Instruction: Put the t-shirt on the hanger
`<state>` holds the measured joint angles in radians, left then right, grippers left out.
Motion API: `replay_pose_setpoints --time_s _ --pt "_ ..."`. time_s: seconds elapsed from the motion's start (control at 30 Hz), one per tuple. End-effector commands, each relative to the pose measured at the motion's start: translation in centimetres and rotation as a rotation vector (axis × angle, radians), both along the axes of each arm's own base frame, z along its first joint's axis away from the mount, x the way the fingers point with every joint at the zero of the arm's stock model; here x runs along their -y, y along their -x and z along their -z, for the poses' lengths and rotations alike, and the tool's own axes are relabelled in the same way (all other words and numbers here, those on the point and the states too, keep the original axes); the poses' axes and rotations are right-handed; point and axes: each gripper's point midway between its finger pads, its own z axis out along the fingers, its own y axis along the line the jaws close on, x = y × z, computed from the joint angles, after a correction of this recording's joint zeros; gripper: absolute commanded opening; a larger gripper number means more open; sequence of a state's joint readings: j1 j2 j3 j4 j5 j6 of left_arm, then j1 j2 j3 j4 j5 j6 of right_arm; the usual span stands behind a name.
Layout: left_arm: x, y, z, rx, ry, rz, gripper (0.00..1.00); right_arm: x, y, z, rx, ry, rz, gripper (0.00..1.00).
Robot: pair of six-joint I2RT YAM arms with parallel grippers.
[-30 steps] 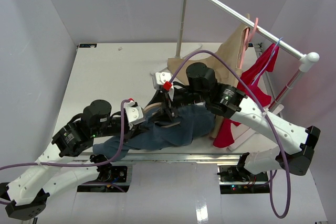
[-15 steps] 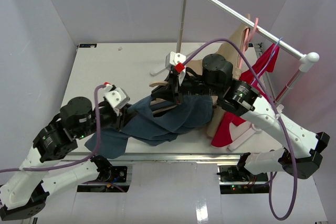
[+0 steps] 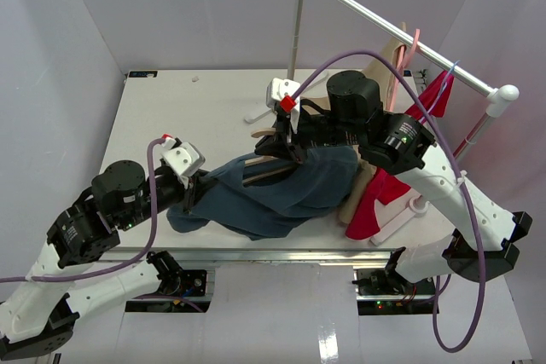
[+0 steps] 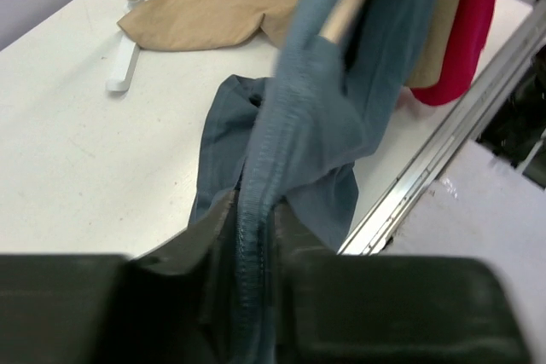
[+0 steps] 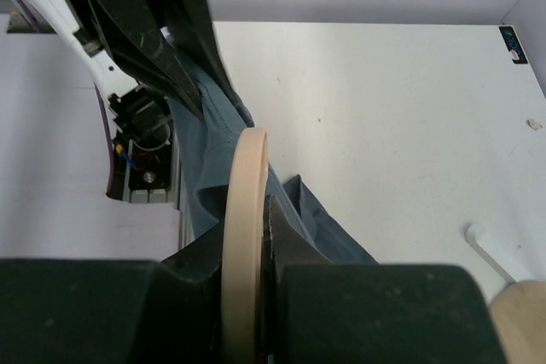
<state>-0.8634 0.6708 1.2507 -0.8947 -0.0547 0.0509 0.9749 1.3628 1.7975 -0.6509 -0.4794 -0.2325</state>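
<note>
The slate-blue t-shirt [image 3: 281, 193] stretches across the lower middle of the overhead frame. Both its ends are lifted off the white counter [image 3: 171, 108], and it sags toward the counter's near edge in between.

At the shirt's lower-left end, the left fingers [image 4: 294, 240] are clenched on a bunched, stitched edge of the cloth. In the left wrist view that edge runs straight down between the two dark fingers at the bottom of the frame.

Just above the centre of the overhead frame, the right fingers [image 5: 281, 236] grip the pale wooden hanger [image 5: 243, 202]. In the right wrist view its curved hook rises from between them, with blue cloth hanging just behind.

One hanger arm shows as a beige bar inside the shirt's open edge in the overhead view. It appears again as a beige rod at the top of the left wrist view, with the cloth draped over it. I cannot tell how far the other arm reaches into the shirt.

In the upper right of the overhead frame, a white rail [image 3: 392, 27] runs diagonally. A tan garment [image 3: 380, 83] hangs from it on a pink hanger [image 3: 415, 44]. A red garment [image 3: 388, 198] hangs on a thin blue hanger [image 3: 445, 83]. The tan garment's lower part drops just beside the shirt's right end, between it and the red one.
</note>
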Motion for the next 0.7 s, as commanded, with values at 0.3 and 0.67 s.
replay_pose_setpoints --time_s 0.3,0.67 --pt "-5.0 -0.8 0.3 0.018 -0.023 -0.232 0.45 4.5 -1.6 -2.7 0.021 0.001 0.149 0.08" --pt "-5.9 0.2 0.3 0.032 -0.005 -0.223 0.51 5.5 -2.6 -6.7 0.018 -0.093 0.132 0.08"
